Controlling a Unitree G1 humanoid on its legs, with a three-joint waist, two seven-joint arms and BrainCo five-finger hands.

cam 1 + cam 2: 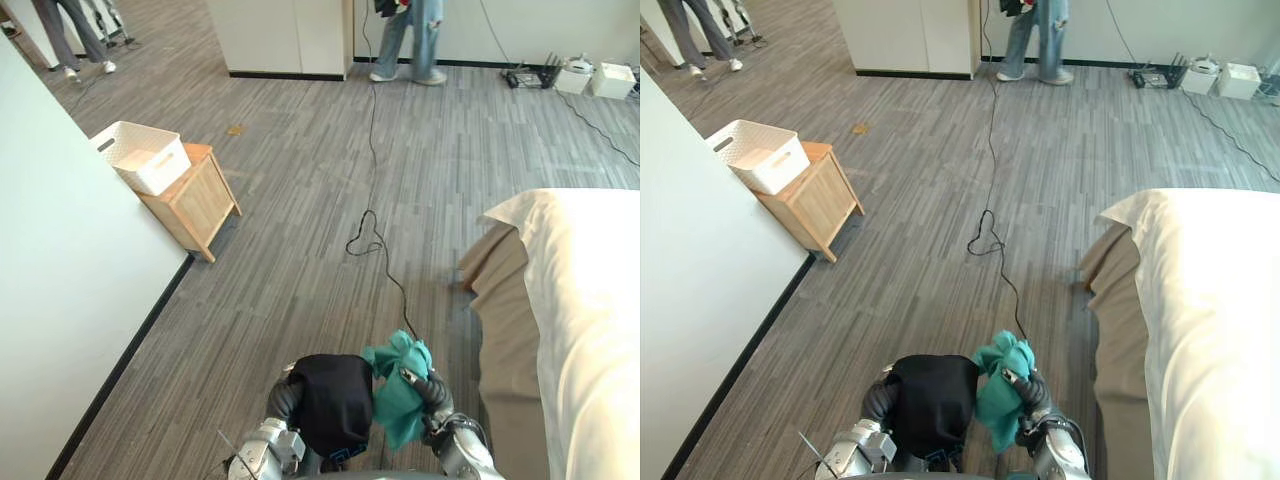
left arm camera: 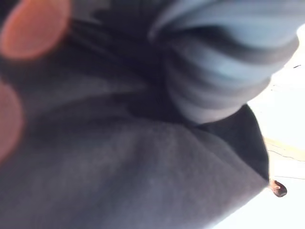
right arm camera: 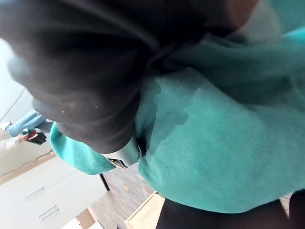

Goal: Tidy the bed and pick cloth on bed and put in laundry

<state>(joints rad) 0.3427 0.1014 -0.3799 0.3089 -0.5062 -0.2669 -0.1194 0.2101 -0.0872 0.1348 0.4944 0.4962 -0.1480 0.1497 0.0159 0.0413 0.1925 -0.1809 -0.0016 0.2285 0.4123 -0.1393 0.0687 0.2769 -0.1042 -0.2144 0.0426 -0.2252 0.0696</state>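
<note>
right robot hand [image 1: 428,390] clutching teal cloth [image 1: 398,415]; black cloth [image 1: 335,400] beside

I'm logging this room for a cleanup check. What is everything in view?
black cloth: one, black, draped over the left hand
teal cloth: one, teal, bunched at the right hand, touching the black cloth
light wooden cabinet: one, pale wood, by the left wall
white perforated laundry basket: one, white, on the cabinet
bed: one, white cover and beige skirt, on the right
white boxes: two, white, floor by far wall
people: two, standing at far end
left hand: one, dark cover, under black cloth
right hand: one, dark cover, gripping teal cloth
</note>
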